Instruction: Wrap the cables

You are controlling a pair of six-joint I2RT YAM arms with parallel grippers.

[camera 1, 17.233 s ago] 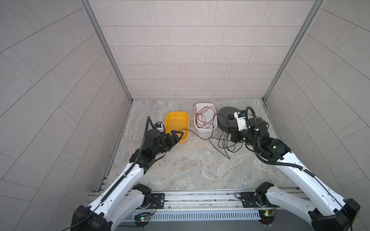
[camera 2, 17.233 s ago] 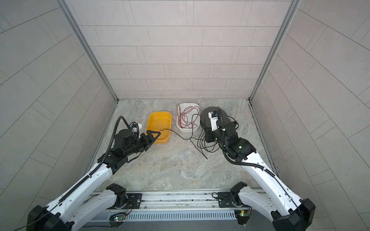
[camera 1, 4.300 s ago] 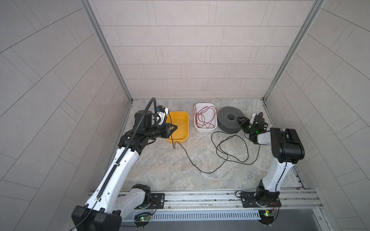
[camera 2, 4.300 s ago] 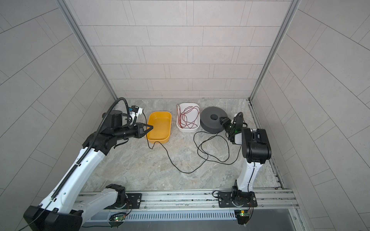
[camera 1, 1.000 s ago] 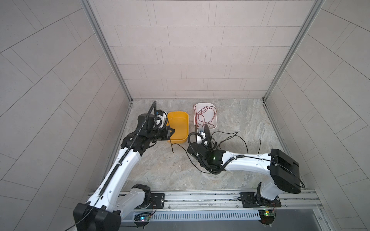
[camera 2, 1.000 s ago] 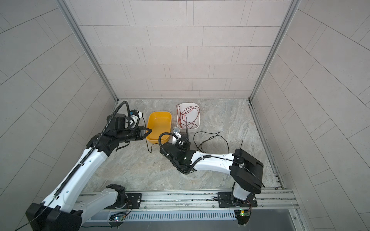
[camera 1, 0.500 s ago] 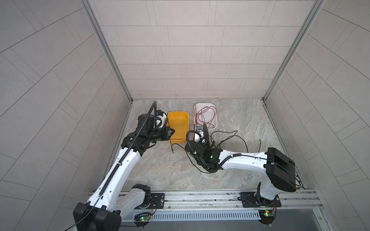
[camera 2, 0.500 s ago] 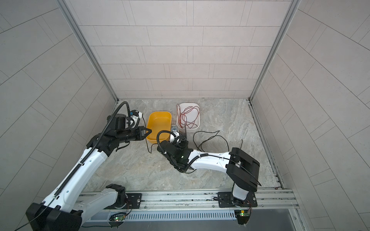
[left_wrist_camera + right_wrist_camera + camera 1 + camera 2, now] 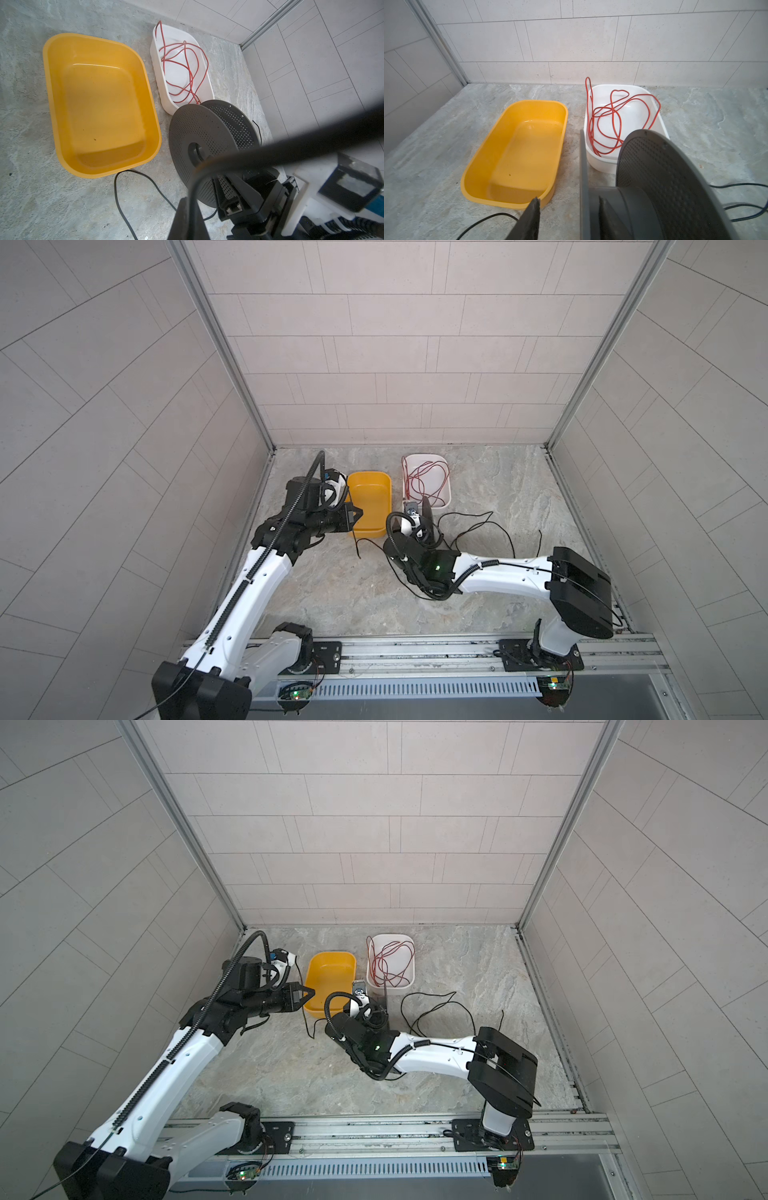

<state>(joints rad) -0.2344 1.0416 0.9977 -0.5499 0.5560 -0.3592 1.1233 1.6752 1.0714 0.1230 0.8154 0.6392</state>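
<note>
Judging by the bare hub of the dark grey perforated plastic spool [image 9: 187, 128], winding has not started. The thin black cable [image 9: 115, 187] sprawls in loose loops over the stone-patterned desk [image 9: 332, 593]. One stretch of it is pinched in the closed left hand [image 9: 356, 513], just beside the empty yellow plastic tub [image 9: 370, 497]. The right hand [image 9: 569, 203] is parted, its finger [image 9: 529, 220] clear of the spool's flange. All the wrapping is left to do.

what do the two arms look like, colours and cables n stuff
Both the left arm and right arm have white shells with black joints. Each carries a ribbed black hose. The fingers are dark wedges, and a green light glows near the right wrist.
</note>
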